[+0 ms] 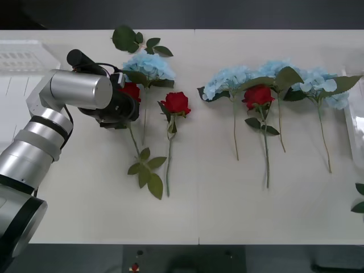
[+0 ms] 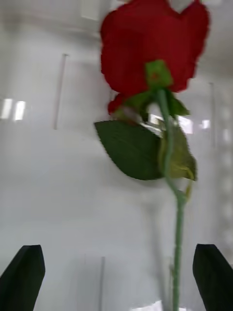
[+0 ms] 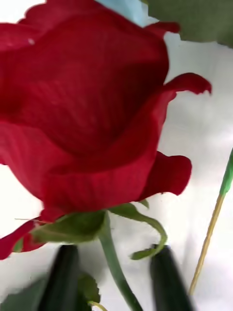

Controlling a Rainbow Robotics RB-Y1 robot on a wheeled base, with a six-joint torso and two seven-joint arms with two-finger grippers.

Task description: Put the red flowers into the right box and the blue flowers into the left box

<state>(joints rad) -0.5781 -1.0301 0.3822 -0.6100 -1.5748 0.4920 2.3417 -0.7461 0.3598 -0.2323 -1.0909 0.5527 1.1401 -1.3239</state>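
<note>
The left gripper (image 3: 114,277), fingers narrowed around but not yet clamped on the stem of a red rose (image 1: 131,90) lying on the tabletop (image 1: 227,205), readies a lift toward the right box (image 1: 357,122) while the right gripper (image 2: 116,277) hangs wide open over another rose (image 2: 154,46).

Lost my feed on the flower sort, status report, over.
Left gripper open, straddling leftmost red rose's stem below the bloom. Right gripper open over a red rose lying in the white tray. Pale blue hydrangea beside the target.
</note>
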